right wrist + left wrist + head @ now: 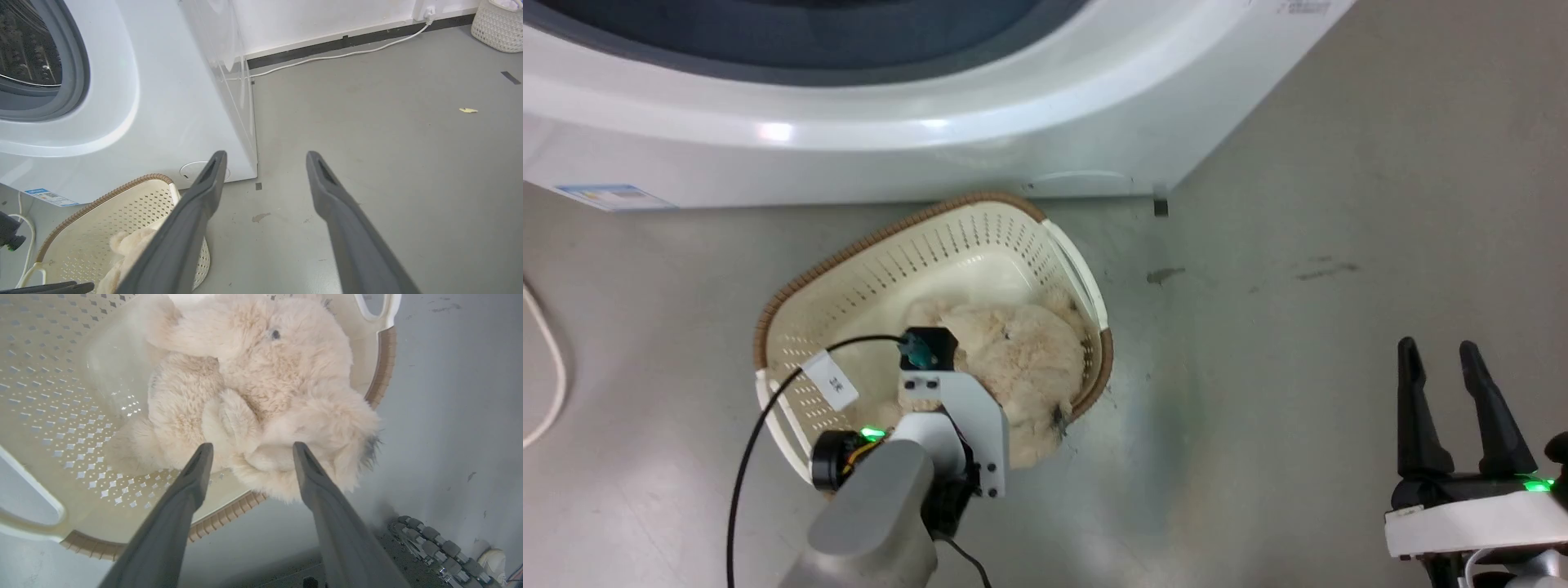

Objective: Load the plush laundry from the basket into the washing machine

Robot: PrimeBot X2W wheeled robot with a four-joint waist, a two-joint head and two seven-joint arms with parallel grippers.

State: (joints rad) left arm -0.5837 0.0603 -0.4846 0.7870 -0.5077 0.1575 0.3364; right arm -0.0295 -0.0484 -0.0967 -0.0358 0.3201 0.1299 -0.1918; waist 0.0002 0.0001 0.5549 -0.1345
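I see left gripper (251,451) jaws spread, tips at plush laundry (261,384), no grip. It lies in basket (49,396), drooping over rim. Right gripper (1437,349) jaws parted above floor (1298,327). Washing machine (931,147) just behind basket.

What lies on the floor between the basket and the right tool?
Nothing solid. In the head view, the stretch from the basket to the open right tool is bare grey floor with a few faint scuff marks.
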